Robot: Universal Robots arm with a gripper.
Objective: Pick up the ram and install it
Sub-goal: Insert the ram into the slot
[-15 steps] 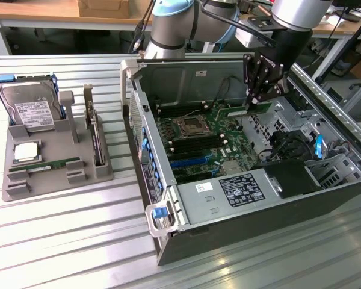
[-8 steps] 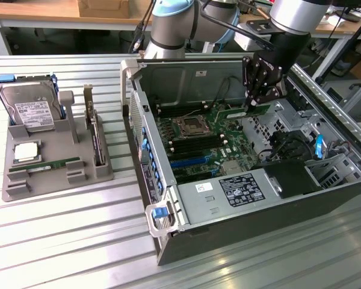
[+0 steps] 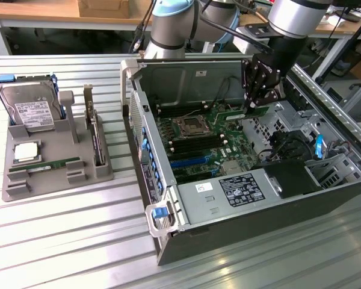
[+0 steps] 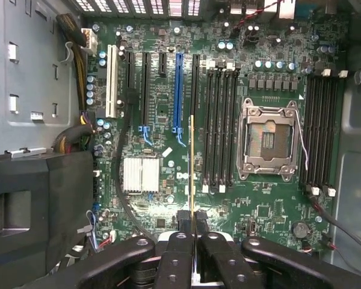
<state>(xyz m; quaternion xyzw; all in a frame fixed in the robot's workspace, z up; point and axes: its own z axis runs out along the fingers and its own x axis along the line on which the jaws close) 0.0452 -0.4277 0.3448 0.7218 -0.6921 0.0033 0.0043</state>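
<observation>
Already gripped: the ram [image 4: 192,162] was held edge-on between the clenched jaws of the gripper [image 4: 193,253], above the open computer case [image 3: 168,217] on the bench [image 3: 60,241].

Seen from the wrist, the stick ran as a thin gold-edged line out from the jaws, hanging over the motherboard [image 4: 162,198] between the long dark card slots and the bank of black memory slots [image 4: 222,126] beside the empty processor socket [image 4: 269,139]. It looked light, stiff and thin, likely brittle if bent or twisted, so a hold on its flat faces near the middle, as here, suited it. A second green stick [image 3: 45,166] lay in the grey holder tray [image 3: 24,186] beside the case.
</observation>
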